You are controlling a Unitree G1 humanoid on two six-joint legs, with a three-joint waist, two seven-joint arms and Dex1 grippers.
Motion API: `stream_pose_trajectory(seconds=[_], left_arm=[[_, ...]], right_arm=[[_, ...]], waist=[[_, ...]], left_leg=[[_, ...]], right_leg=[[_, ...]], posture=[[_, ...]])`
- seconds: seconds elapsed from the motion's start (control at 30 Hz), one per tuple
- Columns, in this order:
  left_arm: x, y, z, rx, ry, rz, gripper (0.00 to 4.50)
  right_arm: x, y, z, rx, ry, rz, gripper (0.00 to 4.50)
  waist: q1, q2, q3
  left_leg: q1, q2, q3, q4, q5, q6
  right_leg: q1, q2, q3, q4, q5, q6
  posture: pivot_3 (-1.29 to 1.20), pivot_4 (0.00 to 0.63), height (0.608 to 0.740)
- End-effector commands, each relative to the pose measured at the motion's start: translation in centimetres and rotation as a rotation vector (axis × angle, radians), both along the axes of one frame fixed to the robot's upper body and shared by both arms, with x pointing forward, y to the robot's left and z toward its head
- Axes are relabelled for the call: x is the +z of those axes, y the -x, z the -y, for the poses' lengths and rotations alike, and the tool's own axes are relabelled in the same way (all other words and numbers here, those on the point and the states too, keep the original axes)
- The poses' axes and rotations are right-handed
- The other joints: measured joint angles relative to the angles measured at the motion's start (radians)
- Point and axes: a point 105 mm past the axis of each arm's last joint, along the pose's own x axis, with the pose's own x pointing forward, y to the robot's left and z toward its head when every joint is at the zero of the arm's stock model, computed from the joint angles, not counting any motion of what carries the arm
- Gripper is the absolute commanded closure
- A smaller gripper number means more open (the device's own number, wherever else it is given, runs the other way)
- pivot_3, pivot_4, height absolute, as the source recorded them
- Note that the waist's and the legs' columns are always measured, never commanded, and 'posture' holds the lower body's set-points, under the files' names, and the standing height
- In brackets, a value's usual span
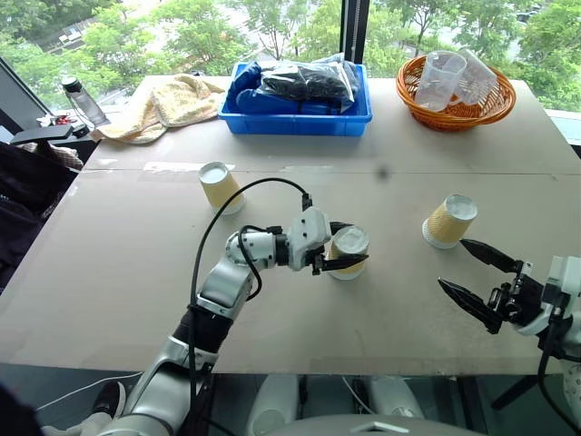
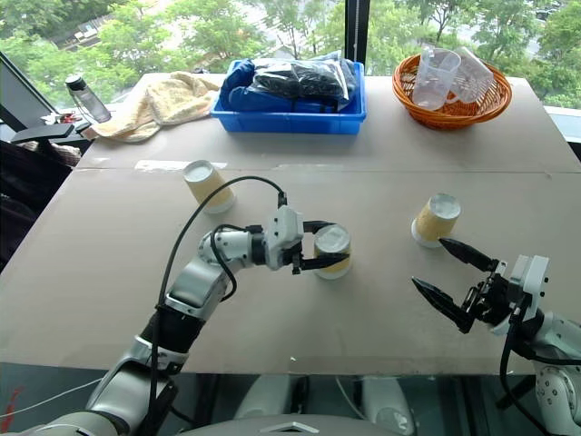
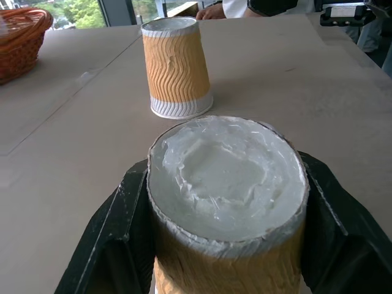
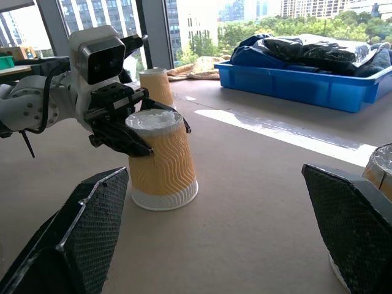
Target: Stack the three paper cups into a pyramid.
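Three paper cups stand upside down on the grey-brown table (image 1: 118, 272), white bases up, none yet stacked. Middle cup (image 1: 348, 252): pinched near its top by the left gripper (image 1: 343, 247), which reaches in level from the left, one black finger on the far side and one on the near side. In the right wrist view the cup's rim appears to sit on the table, so I judge this a sideways placement, not a lift.

Right cup (image 1: 448, 221): stands apart to the right and slightly farther off, upright. Left cup (image 1: 221, 187): farther back on the left, well apart from the others, also upright. No two cups touch.

Right gripper (image 1: 474, 274): jaws spread wide, empty, hovering at the near right just this side of the right cup, fingers aimed toward the table's middle. Probably waiting its turn; the right cup lies close ahead of it.

Judgement: base row under construction. A pyramid needs two cups side by side, close enough for the third to bridge their bases. The gap between middle and right cup looks too wide for that. Inverted orientation suits the job: wide rim down for stability, flat base up as a seat.

Far edge, unrelated: blue bin (image 1: 300, 113) holding dark bagged items, orange wicker basket (image 1: 454, 109) with clear plastic measuring cups (image 1: 452, 77), a yellow towel (image 1: 168, 103), a water bottle (image 1: 83, 102).

Risk: the light, ribbed cup may tip on release.
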Motion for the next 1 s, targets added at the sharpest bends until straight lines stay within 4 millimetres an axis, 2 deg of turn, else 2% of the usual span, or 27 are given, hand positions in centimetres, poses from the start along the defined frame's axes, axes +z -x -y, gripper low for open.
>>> stream_pose_trajectory(seconds=[0.03, 0.13, 0.27, 0.33, 0.37, 0.43, 0.57, 0.8, 0.9, 1.0], left_arm=[[1.1, 0.6, -1.3, 0.013, -0.023, 0.051, 2.24], [0.6, 1.5, -1.9, 0.005, -0.030, 0.005, 2.24], [0.4, 1.7, -1.9, 0.020, -0.029, -0.004, 2.24], [0.2, 1.7, -2.1, 0.017, -0.039, -0.002, 1.21], [0.3, 1.7, -2.1, 0.024, -0.032, 0.003, 0.95], [0.6, 1.6, -2.3, 0.039, -0.010, 0.001, 0.10], [2.0, 1.4, -2.7, 0.081, 0.049, 0.046, 0.10], [9.0, 0.9, -4.0, 0.211, 0.336, 0.159, 0.10], [11.1, 0.7, -5.4, 0.297, 0.408, 0.187, 0.10], [11.3, 0.4, -7.8, 0.403, 0.406, 0.174, 0.10]], right_arm=[[1.1, 0.2, -0.2, 0.004, 0.012, 0.059, 0.00], [1.1, 0.1, -0.4, 0.018, 0.012, 0.057, 0.00], [1.4, -0.1, -0.7, 0.036, 0.007, 0.060, 0.00], [1.6, -0.1, -0.8, 0.050, 0.007, 0.062, 0.00], [1.6, -0.1, -0.9, 0.057, 0.006, 0.062, 0.00], [1.7, -0.1, -1.0, 0.070, 0.002, 0.060, 0.00], [1.8, -0.1, -1.4, 0.086, 0.000, 0.054, 0.00], [1.8, -0.1, -1.4, 0.094, 0.001, 0.049, 0.00], [1.8, -0.1, -1.3, 0.097, 0.002, 0.046, 0.00], [2.0, -0.3, -1.4, 0.103, 0.000, 0.049, 0.00]], waist=[[0.000, 0.000, 0.000], [0.001, 0.000, 0.000], [0.004, 0.000, 0.000], [0.004, 0.000, 0.000], [0.004, 0.000, 0.000], [0.004, 0.000, 0.000], [0.003, 0.000, 0.000], [0.003, 0.000, 0.000], [0.004, 0.000, 0.000], [-0.003, 0.000, 0.000]], left_leg=[[0.000, 0.000, 0.000, 0.000, 0.000, 0.000], [0.000, 0.000, 0.000, 0.000, 0.000, 0.000], [0.000, 0.000, 0.000, 0.000, -0.002, 0.003], [0.000, 0.000, 0.000, 0.001, -0.002, 0.003], [0.000, 0.000, 0.000, 0.001, -0.002, 0.003], [0.000, 0.000, 0.000, 0.001, -0.002, 0.003], [0.000, 0.000, 0.000, 0.001, -0.002, 0.003], [-0.001, 0.000, -0.001, 0.001, -0.002, 0.003], [-0.001, 0.000, -0.001, 0.001, -0.002, 0.003], [0.000, 0.000, -0.001, 0.001, -0.002, 0.003]], right_leg=[[0.000, 0.000, 0.000, 0.000, 0.000, 0.000], [0.000, 0.000, 0.000, 0.000, 0.000, 0.000], [0.000, 0.000, 0.000, 0.000, 0.000, 0.000], [0.000, 0.000, -0.001, 0.000, 0.000, 0.000], [0.000, 0.000, -0.001, 0.000, 0.000, 0.000], [0.000, 0.000, -0.001, 0.000, 0.000, 0.000], [0.000, 0.000, -0.001, 0.000, 0.000, 0.000], [0.000, -0.001, -0.001, 0.000, 0.000, 0.000], [0.000, -0.001, -0.001, 0.000, 0.000, 0.000], [0.000, -0.001, -0.001, 0.000, 0.000, 0.000]], posture=[[0.00, 0.150, 0.740], [0.00, 0.150, 0.740], [0.00, 0.150, 0.740], [0.00, 0.150, 0.740], [0.00, 0.150, 0.740], [0.00, 0.150, 0.740], [0.00, 0.150, 0.740], [0.00, 0.150, 0.740], [0.00, 0.150, 0.740], [0.00, 0.150, 0.740]])
